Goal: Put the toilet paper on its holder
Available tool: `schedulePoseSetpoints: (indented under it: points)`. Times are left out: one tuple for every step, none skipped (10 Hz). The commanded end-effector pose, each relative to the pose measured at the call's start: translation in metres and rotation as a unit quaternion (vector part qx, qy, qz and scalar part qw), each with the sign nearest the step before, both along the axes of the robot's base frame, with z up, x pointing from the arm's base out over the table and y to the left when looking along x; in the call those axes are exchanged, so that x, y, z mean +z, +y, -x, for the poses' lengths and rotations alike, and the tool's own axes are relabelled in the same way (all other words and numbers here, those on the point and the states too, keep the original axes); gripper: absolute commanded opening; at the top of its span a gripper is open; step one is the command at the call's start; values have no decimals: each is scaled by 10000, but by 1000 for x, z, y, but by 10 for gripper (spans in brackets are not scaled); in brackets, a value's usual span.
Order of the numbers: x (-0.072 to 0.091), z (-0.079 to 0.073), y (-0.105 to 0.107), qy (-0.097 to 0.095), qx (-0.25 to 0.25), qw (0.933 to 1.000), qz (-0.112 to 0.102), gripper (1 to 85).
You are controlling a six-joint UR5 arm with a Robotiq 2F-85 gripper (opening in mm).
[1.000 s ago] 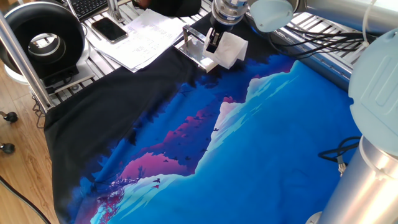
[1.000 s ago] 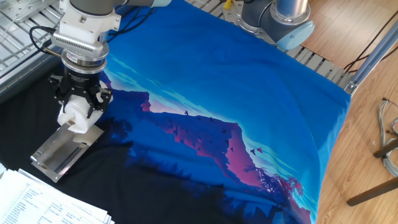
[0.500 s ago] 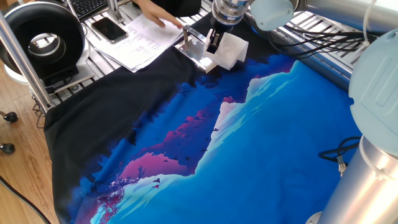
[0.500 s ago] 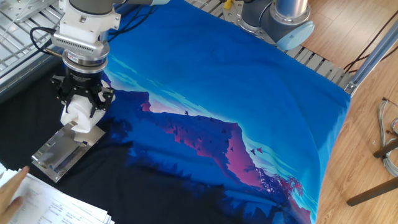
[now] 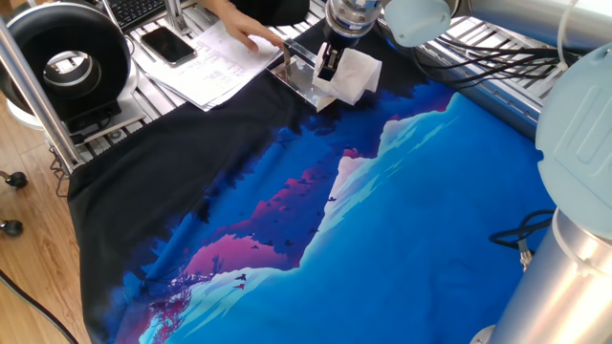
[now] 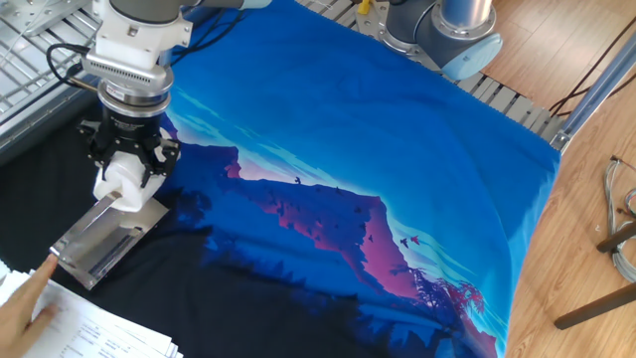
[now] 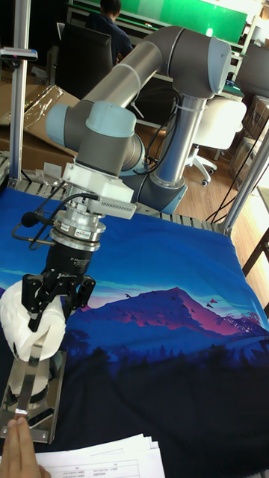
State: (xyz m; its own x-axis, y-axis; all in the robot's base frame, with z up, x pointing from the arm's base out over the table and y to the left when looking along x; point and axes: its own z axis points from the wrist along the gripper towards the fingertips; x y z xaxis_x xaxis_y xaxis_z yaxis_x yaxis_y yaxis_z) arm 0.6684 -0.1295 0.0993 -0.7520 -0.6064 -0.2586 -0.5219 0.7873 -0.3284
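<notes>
The gripper pinches the toilet paper roll between its fingers, directly over the near end of the silver holder. The roll touches the plate; a person's hand steadies the holder's far end.

You see toilet paper on holder | holder on cloth | papers beside holder

Table w/ cloth, papers, phone.
</notes>
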Motion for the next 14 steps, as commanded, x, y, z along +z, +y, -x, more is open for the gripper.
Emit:
schedulePoseSetpoints:
  points:
    - [3,-3,-1,-57,0,10000,-10,337]
    - [3,-1,-1,-68,-20,10000,-42,373]
    - [3,-1,0,-111,0,9999,-67,470]
    - [3,-2,1,-158,61,9998,-64,567]
    - [3,-1,0,-154,96,9998,-32,577]
    - [3,-2,-3,-178,142,9997,49,600]
    - [4,-4,-5,-219,183,9995,96,600]
    - [5,-5,-6,-245,214,9994,133,600]
    - [6,-6,-6,-259,224,9993,152,600]
    - [6,-7,-6,-274,226,9993,152,597]
    - [7,-8,-6,-281,227,9992,160,583]
    - [8,-11,-6,-296,229,9991,176,567]
    - [9,-12,-7,-300,203,9992,193,537]
    - [10,-13,-7,-309,190,9992,194,537]
